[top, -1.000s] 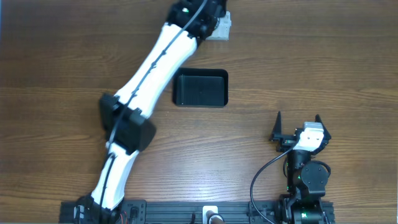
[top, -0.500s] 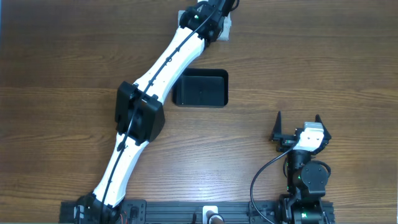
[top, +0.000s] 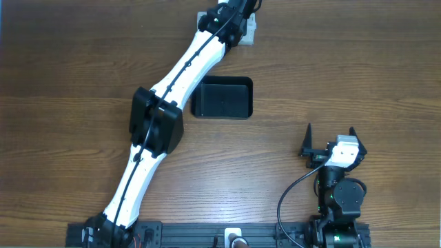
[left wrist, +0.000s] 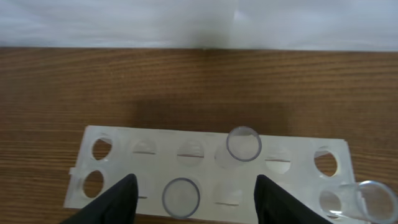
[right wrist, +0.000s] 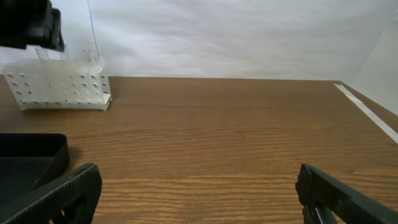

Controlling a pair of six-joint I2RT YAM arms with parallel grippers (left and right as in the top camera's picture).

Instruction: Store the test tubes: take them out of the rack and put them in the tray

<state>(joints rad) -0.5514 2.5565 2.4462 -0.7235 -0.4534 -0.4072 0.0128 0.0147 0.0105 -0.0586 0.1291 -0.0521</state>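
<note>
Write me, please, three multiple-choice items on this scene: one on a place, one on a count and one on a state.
1. Where is the left gripper?
A. Over the rack
B. Pulled back by its own base
C. Lying flat on the wood

2. How many test tubes does the left wrist view show in the rack?
A. One
B. Three
C. Six

3. What state is the right gripper in?
A. Shut on a tube
B. Shut on nothing
C. Open

Answers:
1 A: the left gripper's two fingers straddle the rack's holes from above.
2 B: three round tube mouths rise from the rack.
3 C: the right gripper's fingers are spread wide with nothing between them.
</note>
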